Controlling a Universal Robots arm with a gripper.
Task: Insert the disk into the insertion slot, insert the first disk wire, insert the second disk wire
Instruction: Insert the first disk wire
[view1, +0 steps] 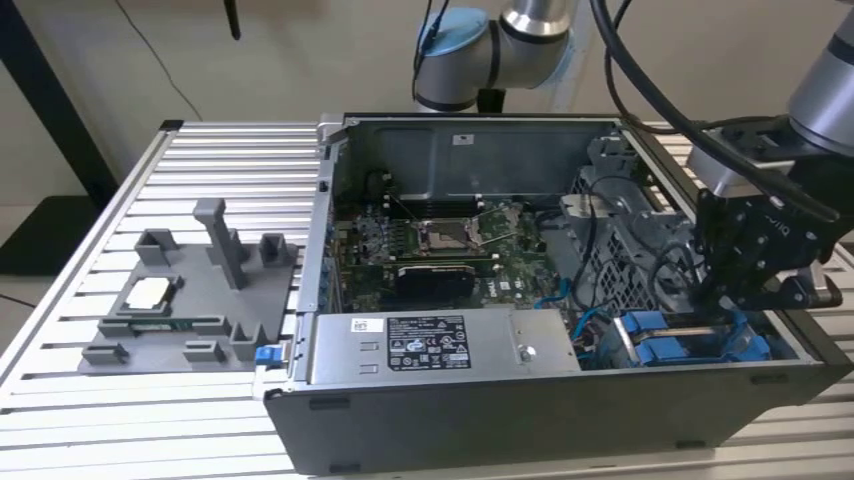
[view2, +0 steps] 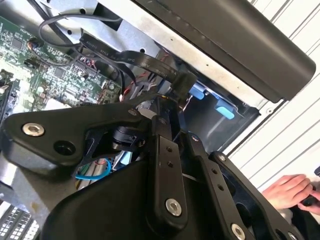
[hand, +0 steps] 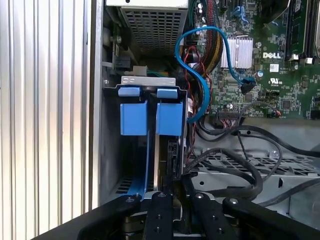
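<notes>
Gripper (hand: 175, 190) cut off | disk (hand: 134, 119) mostly hidden in insertion slot (hand: 111, 150)

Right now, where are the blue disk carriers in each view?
Exterior view: blue carriers in the near corner of the case, the exterior view's right.
First wrist view: blue carriers between case and green motherboard.
Second wrist view: blue carriers under the case rim.
Shared landmark: green motherboard.
</notes>
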